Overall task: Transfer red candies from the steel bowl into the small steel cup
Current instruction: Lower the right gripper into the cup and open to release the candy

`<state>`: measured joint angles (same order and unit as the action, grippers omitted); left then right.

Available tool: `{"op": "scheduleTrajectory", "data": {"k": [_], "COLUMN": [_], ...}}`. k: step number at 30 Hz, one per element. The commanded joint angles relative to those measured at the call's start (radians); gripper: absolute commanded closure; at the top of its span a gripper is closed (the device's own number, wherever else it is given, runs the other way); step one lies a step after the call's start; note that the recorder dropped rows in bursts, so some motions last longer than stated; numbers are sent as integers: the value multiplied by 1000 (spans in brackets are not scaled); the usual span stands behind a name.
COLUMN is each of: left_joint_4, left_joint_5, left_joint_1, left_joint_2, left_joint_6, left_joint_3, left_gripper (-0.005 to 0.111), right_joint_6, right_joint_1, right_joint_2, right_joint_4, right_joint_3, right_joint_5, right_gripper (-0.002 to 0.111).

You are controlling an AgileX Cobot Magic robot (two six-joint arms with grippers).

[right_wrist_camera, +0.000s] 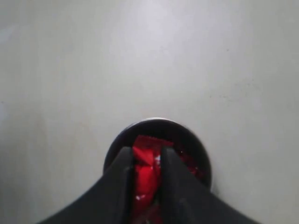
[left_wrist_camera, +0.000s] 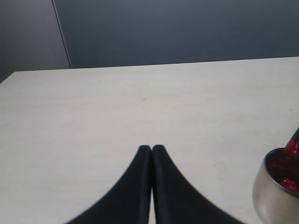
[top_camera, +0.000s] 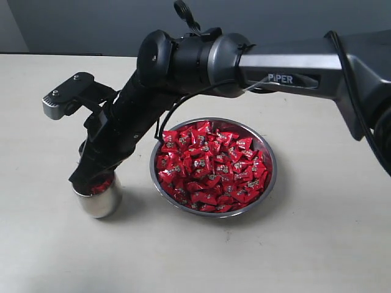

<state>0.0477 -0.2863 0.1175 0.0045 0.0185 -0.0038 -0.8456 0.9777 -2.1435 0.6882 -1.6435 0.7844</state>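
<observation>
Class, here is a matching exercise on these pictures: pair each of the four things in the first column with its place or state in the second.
Things:
1. steel bowl
2. small steel cup
3. left gripper
4. right gripper

Places or states:
A. shut, holding nothing
B. clamped on a red candy over the cup
C. heaped with red candies
D. stands left of the bowl in the exterior view, some candies inside

Pairs: 1-C, 2-D, 3-A, 4-B

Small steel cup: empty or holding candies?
Not empty: red candies lie inside the small steel cup, seen in the left wrist view.
</observation>
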Motion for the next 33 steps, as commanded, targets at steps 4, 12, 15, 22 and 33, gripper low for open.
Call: {"op": "scheduleTrajectory", "data": {"k": [4,12,15,22,33], "left_joint_4": [-2,-2,-2,-2,-2], "left_joint_5": [2,2,2,2,2], "left_joint_1": [1,1,1,1,1], "left_joint_2": [-4,-4,-4,-4,-4], "left_joint_6": [1,1,1,1,1], "left_joint_3": [4,4,4,4,4], "left_gripper": [106,106,106,106,106], "right_joint_6": [-7,-7,-5,8,217], "right_joint_1": [2,2,2,2,-42], "right_joint_2": [-12,-12,-12,-12,91], "right_joint_4": [-8,-14,-14,-14,-248], "right_joint_3": [-8,-8,-8,-8,-8], "right_joint_5": [-8,-11,-13,-24,-15], "right_gripper": [109,87,70,69,92]}}
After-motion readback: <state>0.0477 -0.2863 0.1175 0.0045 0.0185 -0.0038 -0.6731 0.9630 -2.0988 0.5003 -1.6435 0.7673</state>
